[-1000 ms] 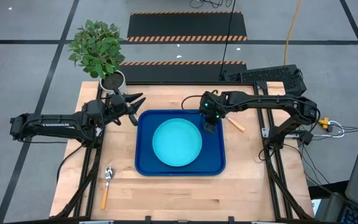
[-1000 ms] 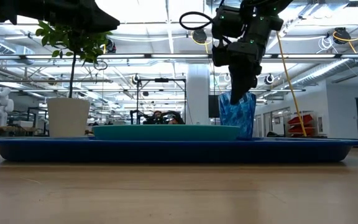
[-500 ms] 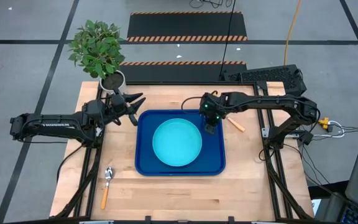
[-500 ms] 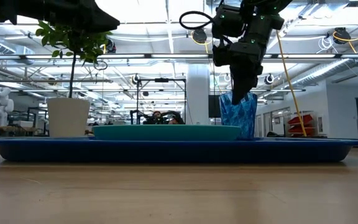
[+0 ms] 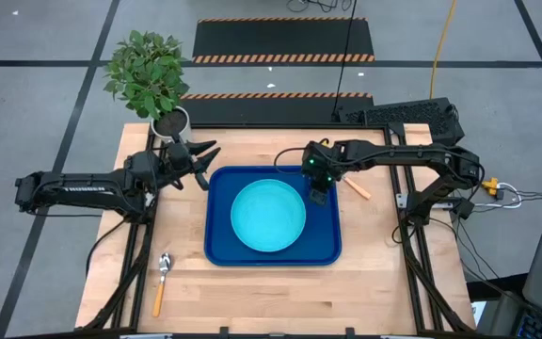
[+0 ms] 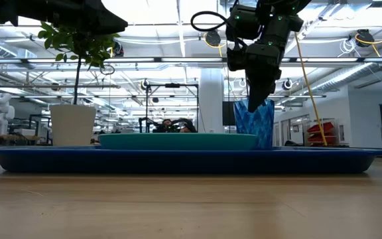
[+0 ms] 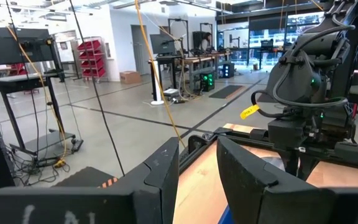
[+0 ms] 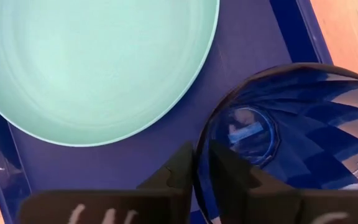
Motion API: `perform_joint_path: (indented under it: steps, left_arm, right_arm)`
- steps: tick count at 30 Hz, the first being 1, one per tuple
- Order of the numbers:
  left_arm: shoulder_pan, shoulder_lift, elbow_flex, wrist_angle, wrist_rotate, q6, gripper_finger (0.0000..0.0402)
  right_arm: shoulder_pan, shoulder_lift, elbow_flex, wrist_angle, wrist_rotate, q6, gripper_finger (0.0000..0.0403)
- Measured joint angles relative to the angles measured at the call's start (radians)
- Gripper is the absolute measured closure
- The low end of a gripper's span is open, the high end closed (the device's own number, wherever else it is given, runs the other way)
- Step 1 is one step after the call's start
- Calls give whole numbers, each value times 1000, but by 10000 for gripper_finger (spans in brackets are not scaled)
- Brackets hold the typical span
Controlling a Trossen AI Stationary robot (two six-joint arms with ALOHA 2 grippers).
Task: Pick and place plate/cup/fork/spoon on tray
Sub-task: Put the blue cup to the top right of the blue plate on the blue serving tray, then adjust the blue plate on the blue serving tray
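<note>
The dark blue tray (image 5: pixel 219 247) lies mid-table with the turquoise plate (image 5: pixel 268 216) flat in it. The dark blue cup (image 6: pixel 253 123) stands upright in the tray's far right corner, beside the plate, and my right gripper (image 5: pixel 317 191) is just opening at its rim from above. The fork's orange handle (image 5: pixel 358 188) lies on the table just right of the tray; its tines show through the cup in the right wrist view. The spoon (image 5: pixel 162 275) lies on the table near the front left. My left gripper (image 5: pixel 205 162) hovers open and empty off the tray's far left corner. My right gripper straddles the cup's wall at the rim (image 8: pixel 202 163), on the side toward the plate, one finger (image 8: pixel 232 169) inside the cup and one (image 8: pixel 180 167) outside. The fingers point down from above. The cup stands upright, its base at tray level behind the plate (image 6: pixel 178 140).
A white pot (image 5: pixel 170 122) with a green plant stands at the table's far left corner, just beyond my left gripper; it also shows in the low view (image 6: pixel 73 124). Bare wood lies in front of the tray and along the table's right side.
</note>
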Motion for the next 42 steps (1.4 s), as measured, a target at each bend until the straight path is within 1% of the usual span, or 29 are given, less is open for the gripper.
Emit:
perform_joint_path:
  steps: [10, 14, 17, 28, 33, 42]
  left_arm:
    - [0, 0, 0, 0, 0, 0, 289]
    - [0, 0, 0, 0, 0, 0, 289]
    - [0, 0, 0, 0, 0, 0, 289]
    - [0, 0, 0, 1, 0, 0, 289]
    - [0, 0, 0, 2, 0, -4, 289]
    - [0, 0, 0, 4, 0, -4, 289]
  right_arm:
    - [0, 0, 0, 10, 1, 7, 305]
    - [0, 0, 0, 10, 30, 6, 282]
    - [0, 0, 0, 10, 33, 2, 271]
    - [0, -9, 1, 6, 39, 0, 267]
    - [0, -26, 2, 6, 80, -4, 266]
    - [19, -75, 2, 5, 82, 25, 266]
